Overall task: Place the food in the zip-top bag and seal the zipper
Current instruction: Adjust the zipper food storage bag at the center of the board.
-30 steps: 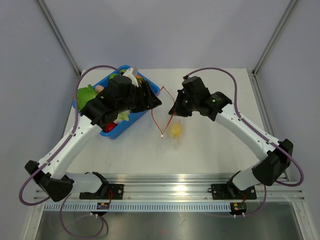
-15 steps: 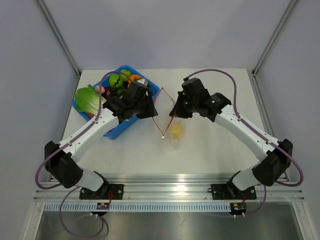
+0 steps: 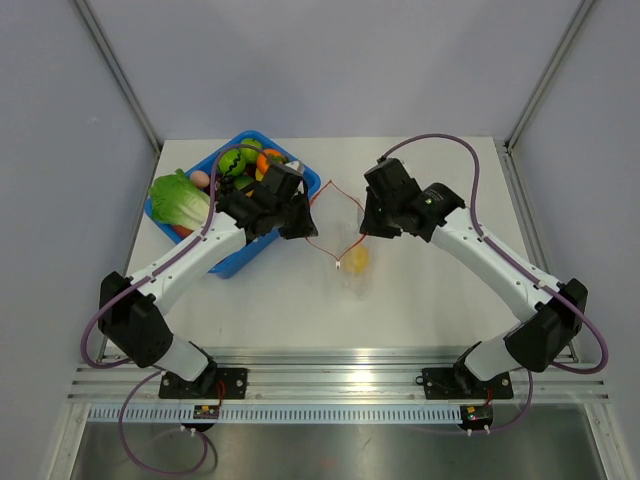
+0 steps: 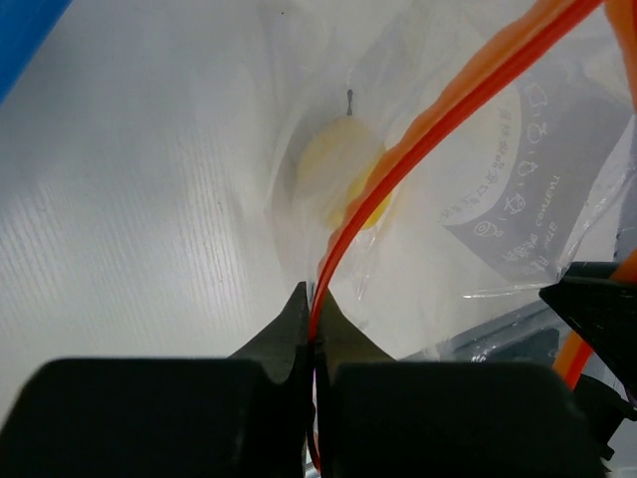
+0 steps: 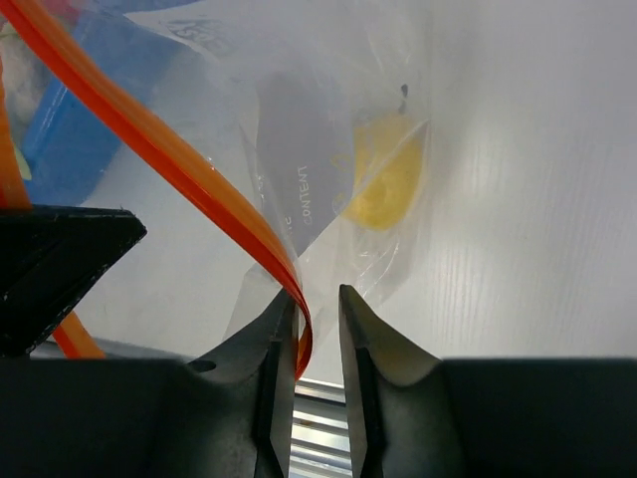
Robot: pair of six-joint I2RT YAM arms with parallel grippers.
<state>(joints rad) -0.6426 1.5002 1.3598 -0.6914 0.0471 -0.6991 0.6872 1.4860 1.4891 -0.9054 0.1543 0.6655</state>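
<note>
The left hand (image 4: 314, 329) clenches the zipper (image 4: 418, 149); the right hand (image 5: 317, 321) stands released, fingers apart around it. A yellow fruit (image 5: 386, 184) lies inside the zip-top bag (image 5: 299, 139).

Crinkled zip-top bag (image 4: 518, 169) film blurs the yellow food (image 4: 333, 159), and the zipper (image 4: 468, 100) runs off-frame.

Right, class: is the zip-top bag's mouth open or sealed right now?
Open. From above, the zipper forms a wide loop, its two orange sides apart; the left gripper pinches one side.
</note>
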